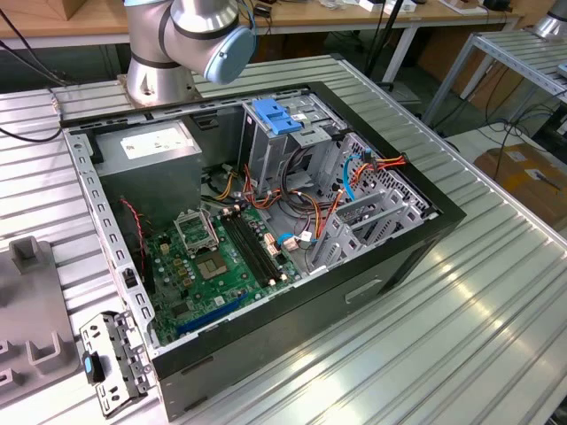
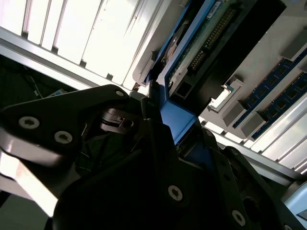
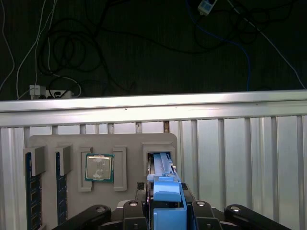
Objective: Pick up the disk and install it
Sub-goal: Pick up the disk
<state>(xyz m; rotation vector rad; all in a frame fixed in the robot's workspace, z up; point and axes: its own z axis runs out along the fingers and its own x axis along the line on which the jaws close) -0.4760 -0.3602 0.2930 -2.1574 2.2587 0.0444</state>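
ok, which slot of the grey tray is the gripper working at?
The slot with the disk, standing on edge, blue rail in the gripper. The neighbouring slot holds the CPU, and the two memory sticks lie beyond that.

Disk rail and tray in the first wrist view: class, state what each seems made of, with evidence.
Rail of the disk: likely moulded plastic, uniform bright blue, slight sheen. Tray: probably matte grey plastic; dull, no metallic glint.

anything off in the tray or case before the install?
Nothing damaged or spilled. The disk stands on edge in its tray slot, gripper shut on its blue rail. Only oddity: a metal bracket with a blue latch sits outside the PC case corner; attached or loose, can't tell.
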